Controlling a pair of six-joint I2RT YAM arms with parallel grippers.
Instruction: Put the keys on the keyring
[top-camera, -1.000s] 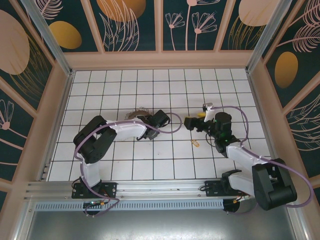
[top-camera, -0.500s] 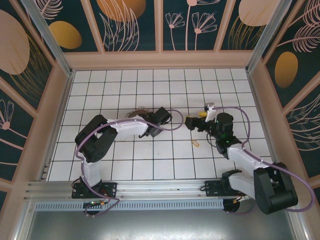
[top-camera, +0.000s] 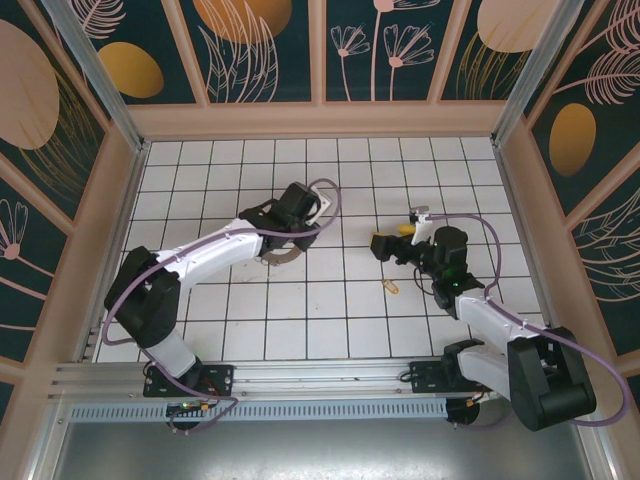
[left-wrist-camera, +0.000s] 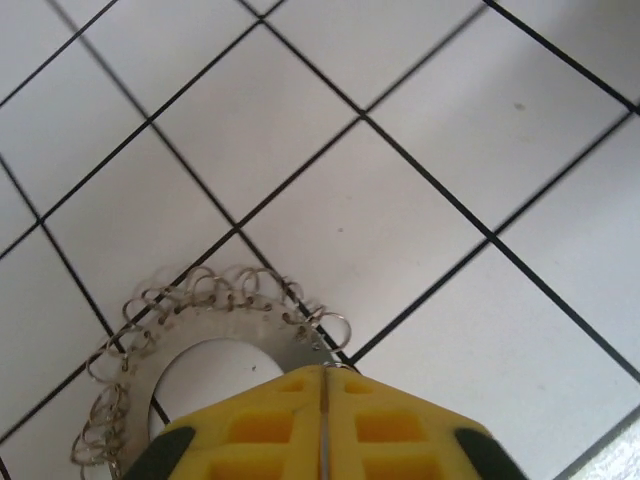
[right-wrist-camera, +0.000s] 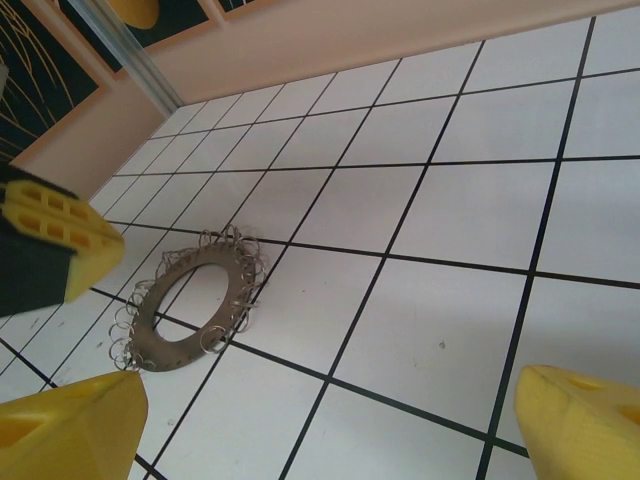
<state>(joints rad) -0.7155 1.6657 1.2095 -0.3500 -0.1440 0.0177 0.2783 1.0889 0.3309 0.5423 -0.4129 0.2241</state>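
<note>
The keyring (left-wrist-camera: 229, 329), a flat brown ring fringed with small silvery loops, lies on the white tiles under my left gripper (left-wrist-camera: 325, 375). Its yellow fingers are pressed together above the ring's rim, with one small loop seen at the seam. From above, the keyring (top-camera: 284, 258) pokes out below the left gripper (top-camera: 272, 243). The keys (top-camera: 391, 287), a tiny yellow-tan piece, lie on a tile just in front of my right gripper (top-camera: 392, 236). That gripper (right-wrist-camera: 325, 430) is open and empty, facing the keyring (right-wrist-camera: 171, 356), with a left finger (right-wrist-camera: 60, 235) beside it.
Tan walls (top-camera: 320, 120) fence the tiled floor on three sides. Both arm bases sit on the metal rail (top-camera: 320, 378) at the near edge. A purple cable (top-camera: 330, 195) loops off the left wrist.
The left arm has swung and stretched out toward the back, lifting its shut gripper above the keyring, which now sits a little nearer. The right arm has barely moved.
</note>
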